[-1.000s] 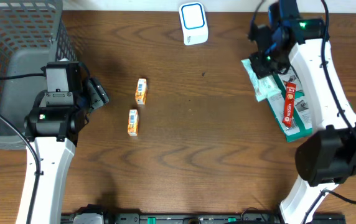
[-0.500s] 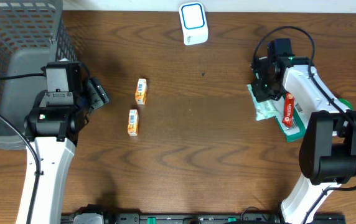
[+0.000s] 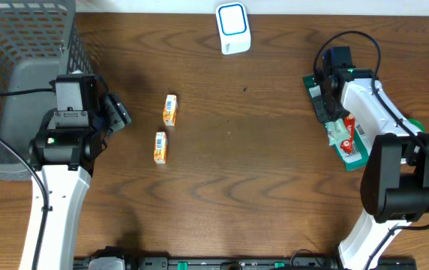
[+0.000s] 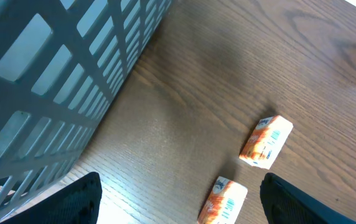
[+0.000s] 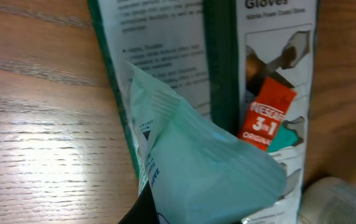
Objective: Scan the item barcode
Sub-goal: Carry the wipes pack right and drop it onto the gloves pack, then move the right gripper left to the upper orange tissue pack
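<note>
The right tool (image 3: 327,111) sits at about 2 o'clock on the bench (image 3: 259,187), its jaws pinched nearly closed on the edge of a pale teal pouch (image 5: 209,168). The pouch hangs just over a green gloves packet (image 5: 221,68), beside a red sachet (image 5: 266,115). That packet lies close to the bench's 3 o'clock edge, and the right arm covers part of it.

The scanner (image 3: 232,28) stands at 12 o'clock, hard against the far edge, well apart from the pouch with bare wood between them.

The left tool (image 3: 118,112) hovers at 9 o'clock with its jaws spread wide and nothing in them. The grey basket (image 3: 19,52) fills the 10 o'clock corner, and its mesh wall is near the tool's left side. Two small orange cartons (image 3: 170,110) (image 3: 160,148) lie just toward 3 o'clock from that tool, near each other but not touching.

The middle of the bench and the whole 6 o'clock side are open wood.
</note>
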### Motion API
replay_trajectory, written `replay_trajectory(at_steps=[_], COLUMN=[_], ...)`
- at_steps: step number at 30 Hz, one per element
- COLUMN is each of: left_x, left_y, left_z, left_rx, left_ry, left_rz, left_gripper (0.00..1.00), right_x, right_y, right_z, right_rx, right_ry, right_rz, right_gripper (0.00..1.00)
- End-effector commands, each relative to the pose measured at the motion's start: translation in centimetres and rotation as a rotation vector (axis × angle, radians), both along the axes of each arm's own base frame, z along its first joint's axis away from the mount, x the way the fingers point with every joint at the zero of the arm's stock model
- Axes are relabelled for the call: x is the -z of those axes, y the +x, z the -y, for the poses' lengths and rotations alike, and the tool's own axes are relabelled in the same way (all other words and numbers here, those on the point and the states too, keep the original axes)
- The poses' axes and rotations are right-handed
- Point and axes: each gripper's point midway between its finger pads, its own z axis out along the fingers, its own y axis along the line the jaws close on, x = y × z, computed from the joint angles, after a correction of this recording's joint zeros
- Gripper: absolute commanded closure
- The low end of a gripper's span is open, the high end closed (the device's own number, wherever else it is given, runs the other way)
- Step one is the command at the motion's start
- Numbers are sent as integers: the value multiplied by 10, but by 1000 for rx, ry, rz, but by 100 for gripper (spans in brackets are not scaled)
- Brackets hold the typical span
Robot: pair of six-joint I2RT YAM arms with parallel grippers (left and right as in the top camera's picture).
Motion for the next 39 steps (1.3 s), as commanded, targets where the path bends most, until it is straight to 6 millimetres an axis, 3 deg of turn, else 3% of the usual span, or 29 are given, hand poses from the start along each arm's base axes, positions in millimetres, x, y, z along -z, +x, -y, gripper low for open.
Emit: replay_trajectory(at_steps=[1,5,7,9,10,12,14,22,25,29,34,37,39], left_x=[1,1,1,1,1,1,1,1,1,1,1,1,1], left_y=[-1,-1,-1,-1,-1,-1,-1,-1,-1,-1,-1,-1,-1], left_z=[-4,-4,-4,-4,-4,-4,-4,-4,-4,-4,-4,-4,-4], left_rx=[-8,-8,-8,-8,-8,-8,-8,-8,-8,-8,-8,-8,-8], left_ry=[15,15,15,15,15,15,15,15,15,15,15,15,15], left_rz=[-5,-6,-5,-5,-6,-5,-5,-5,-5,-5,-5,-5,-5], left_gripper=[17,18,18,18,18,17,18,18,18,18,17,17,18], right_x=[-5,-5,-6,-7,-8,-9,-11,-34,-46,-59,-95,-114,-114], right_y=[0,0,0,-1,-1,0,1,16,23,39,31,25,24], right_z=[14,14,15,19,20,22,24,21,9,-55,-169,-205,-217], right_rx=[35,35,36,41,42,45,48,64,84,88,-14,-87,-35], right_ry=[-73,-73,-81,-100,-108,-122,-135,-125,-68,271,915,1080,1085], right_rz=[12,12,13,14,15,17,22,75,103,147,65,39,21], right_gripper=[94,92,86,47,33,14,2,1,1,1,1,1,1])
